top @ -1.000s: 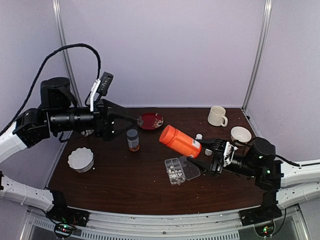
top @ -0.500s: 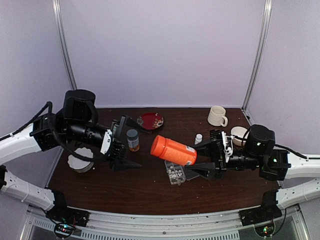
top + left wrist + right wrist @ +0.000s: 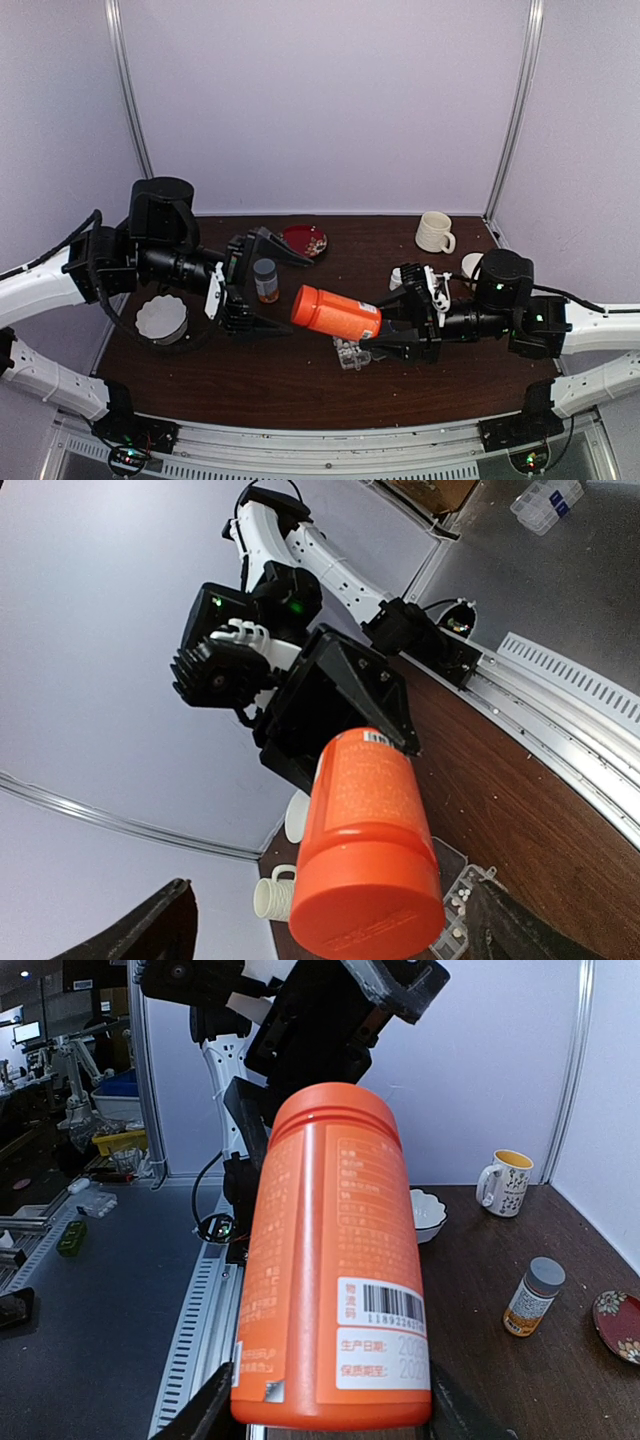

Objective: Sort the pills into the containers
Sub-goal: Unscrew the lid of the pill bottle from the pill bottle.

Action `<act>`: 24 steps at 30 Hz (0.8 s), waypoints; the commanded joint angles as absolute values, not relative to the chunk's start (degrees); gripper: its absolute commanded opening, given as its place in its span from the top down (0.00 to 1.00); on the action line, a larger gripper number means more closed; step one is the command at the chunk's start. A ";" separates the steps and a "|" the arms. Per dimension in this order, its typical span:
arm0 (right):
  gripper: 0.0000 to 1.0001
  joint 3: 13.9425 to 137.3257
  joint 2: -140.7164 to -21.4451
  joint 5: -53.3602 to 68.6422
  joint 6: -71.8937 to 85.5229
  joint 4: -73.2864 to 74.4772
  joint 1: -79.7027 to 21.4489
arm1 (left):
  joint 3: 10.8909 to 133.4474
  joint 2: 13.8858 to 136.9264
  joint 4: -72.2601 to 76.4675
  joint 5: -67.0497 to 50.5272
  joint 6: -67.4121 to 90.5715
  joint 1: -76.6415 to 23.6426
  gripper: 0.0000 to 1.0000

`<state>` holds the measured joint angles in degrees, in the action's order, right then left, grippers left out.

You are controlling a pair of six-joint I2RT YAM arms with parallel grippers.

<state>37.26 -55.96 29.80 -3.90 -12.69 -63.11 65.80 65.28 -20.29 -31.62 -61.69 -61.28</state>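
My right gripper (image 3: 383, 331) is shut on the base of a big orange bottle (image 3: 336, 313) and holds it almost level above the table, cap pointing left. In the right wrist view the bottle (image 3: 335, 1260) fills the space between my gripper's (image 3: 335, 1415) fingers. My left gripper (image 3: 292, 296) is open, its fingers either side of the orange cap (image 3: 365, 905). The clear organizer (image 3: 350, 353) lies under the bottle, mostly hidden. Its cells with a few pills (image 3: 458, 908) show in the left wrist view.
A grey-capped bottle (image 3: 265, 280) stands behind the left gripper. A red plate (image 3: 303, 240) and a mug (image 3: 433, 231) are at the back. A white bowl (image 3: 162, 318) sits at the left, another bowl (image 3: 470, 265) and a small white bottle (image 3: 396, 278) at the right.
My right gripper has carried the orange bottle leftward and tipped it nearly level. My left arm has swung down and right, bringing its open fingers to the cap.
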 commanded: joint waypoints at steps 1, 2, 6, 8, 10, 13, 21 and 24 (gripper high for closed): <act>1.00 39.38 -56.29 31.24 -2.20 -16.32 -62.84 | 65.87 65.64 -16.39 -30.35 -62.56 -62.13 0.04; 1.00 39.42 -56.33 31.23 -2.07 -16.52 -62.84 | 65.90 65.76 -16.43 -30.39 -62.65 -62.13 0.06; 1.00 39.09 -56.45 31.22 -1.77 -17.33 -62.84 | 66.27 66.34 -16.42 -30.98 -62.48 -62.18 0.11; 1.00 38.86 -56.31 31.21 -1.59 -17.84 -62.85 | 66.14 66.56 -16.44 -31.13 -62.65 -62.21 0.10; 1.00 38.85 -56.25 31.25 -1.51 -17.86 -62.86 | 66.22 66.87 -16.85 -31.31 -62.84 -62.20 0.12; 1.00 38.89 -56.25 31.48 -1.49 -17.82 -62.84 | 67.06 67.39 -18.37 -31.47 -63.15 -62.24 0.16; 1.00 38.93 -56.62 31.56 -1.41 -17.92 -62.84 | 67.15 67.55 -18.75 -31.89 -63.20 -62.31 0.39; 1.00 39.03 -56.92 31.56 -1.49 -17.88 -62.85 | 67.18 67.47 -18.99 -32.33 -63.11 -62.31 0.49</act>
